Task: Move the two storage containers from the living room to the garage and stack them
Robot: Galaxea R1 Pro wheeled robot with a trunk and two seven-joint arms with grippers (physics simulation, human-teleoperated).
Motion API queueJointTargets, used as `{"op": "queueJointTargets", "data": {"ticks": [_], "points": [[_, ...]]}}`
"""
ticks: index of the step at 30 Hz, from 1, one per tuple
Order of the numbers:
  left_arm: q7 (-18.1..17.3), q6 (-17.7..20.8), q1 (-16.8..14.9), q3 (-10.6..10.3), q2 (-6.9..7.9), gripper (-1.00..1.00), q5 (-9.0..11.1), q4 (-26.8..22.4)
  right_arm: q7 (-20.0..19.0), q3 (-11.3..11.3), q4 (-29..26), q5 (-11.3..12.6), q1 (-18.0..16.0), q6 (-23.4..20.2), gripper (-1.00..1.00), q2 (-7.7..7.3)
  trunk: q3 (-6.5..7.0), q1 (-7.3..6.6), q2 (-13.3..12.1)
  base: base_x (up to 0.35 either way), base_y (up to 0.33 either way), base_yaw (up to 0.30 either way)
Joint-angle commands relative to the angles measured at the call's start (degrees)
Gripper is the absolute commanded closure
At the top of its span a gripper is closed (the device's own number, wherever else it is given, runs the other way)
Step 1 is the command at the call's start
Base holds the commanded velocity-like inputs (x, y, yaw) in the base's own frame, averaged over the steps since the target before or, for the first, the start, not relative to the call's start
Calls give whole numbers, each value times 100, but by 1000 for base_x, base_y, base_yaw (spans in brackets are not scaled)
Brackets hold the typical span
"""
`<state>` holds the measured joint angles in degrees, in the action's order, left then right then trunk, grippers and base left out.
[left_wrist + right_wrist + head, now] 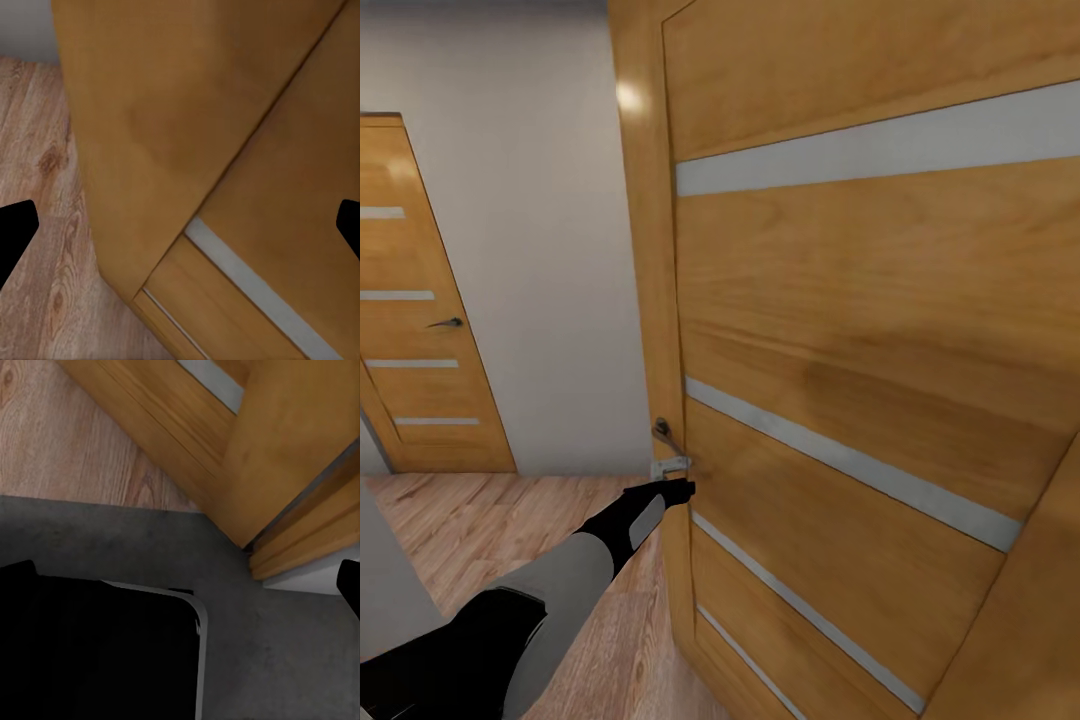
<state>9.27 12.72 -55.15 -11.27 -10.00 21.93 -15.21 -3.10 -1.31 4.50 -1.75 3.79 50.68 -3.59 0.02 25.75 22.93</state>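
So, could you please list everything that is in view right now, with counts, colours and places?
Near door: one, honey-brown wood with pale grey stripes, close ahead, standing open.
Door handle: one, metal, on the near door's edge.
Far door: one, same wood and stripes, shut, back left.
Wall: pale grey, between the doors.
Wood floor: light planks, below the doors.
Concrete floor: dark grey, by the door frame.
Left gripper: black, just under the handle, fingers wide apart.
Right gripper: black, fingers wide apart.

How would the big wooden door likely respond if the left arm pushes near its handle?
The door looks rigid and heavy, so it should swing, not flex. The left gripper sits just below the handle at the free edge, probably good leverage. Its glossy face may let fingers slide.
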Motion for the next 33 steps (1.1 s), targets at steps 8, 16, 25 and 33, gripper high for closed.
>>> {"op": "queueJointTargets", "data": {"ticks": [8,16,25,33], "points": [[33,45,4,-43,0,-100,32,47,-15,-9,7,-1,-1,21,-100,-2,-2,3,-1,0,0,0],[33,46,4,-42,0,-100,24,49,-15,-9,7,-5,-1,21,-100,-2,1,3,-1,0,0,-58],[20,46,4,-48,0,-100,38,51,-17,-9,7,-8,-1,21,-100,-2,20,3,-1,0,0,-247],[-11,46,4,-58,0,-100,32,52,-15,-9,7,-6,-1,21,-100,-2,38,3,-1,0,0,-234]]}}
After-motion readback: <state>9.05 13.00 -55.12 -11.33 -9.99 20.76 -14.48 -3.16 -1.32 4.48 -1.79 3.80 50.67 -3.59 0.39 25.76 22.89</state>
